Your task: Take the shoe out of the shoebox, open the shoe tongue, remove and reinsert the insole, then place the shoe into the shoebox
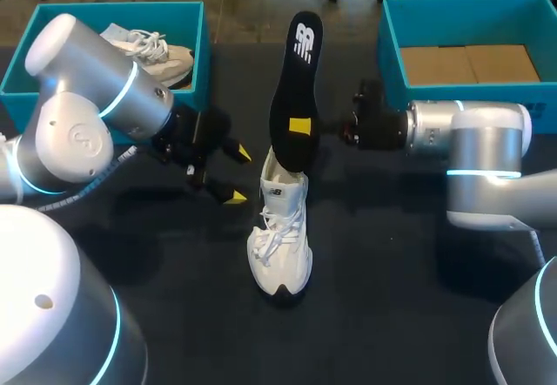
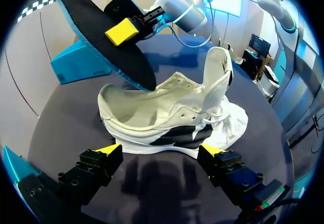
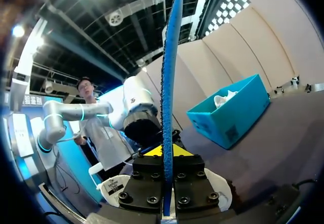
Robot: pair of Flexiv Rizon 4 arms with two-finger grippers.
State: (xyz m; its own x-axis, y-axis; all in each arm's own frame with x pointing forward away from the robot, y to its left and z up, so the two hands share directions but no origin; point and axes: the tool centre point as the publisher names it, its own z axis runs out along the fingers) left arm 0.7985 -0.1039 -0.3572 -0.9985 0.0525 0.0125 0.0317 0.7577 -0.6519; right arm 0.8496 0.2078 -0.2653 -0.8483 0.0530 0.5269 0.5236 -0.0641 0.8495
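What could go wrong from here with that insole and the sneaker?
The right claw pinches the insole mid-length with its lower end still just above the sneaker's opening, so pushing may buckle it. The left claw is open and beside the sneaker, not holding it, so the sneaker might slide or tip.

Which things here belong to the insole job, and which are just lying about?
In the job: white laced sneaker; black foam insole, pinched by the right gripper; open left gripper; one teal box, unclear which.
Lying about: second white sneaker in left teal box; brown cardboard in right teal box.
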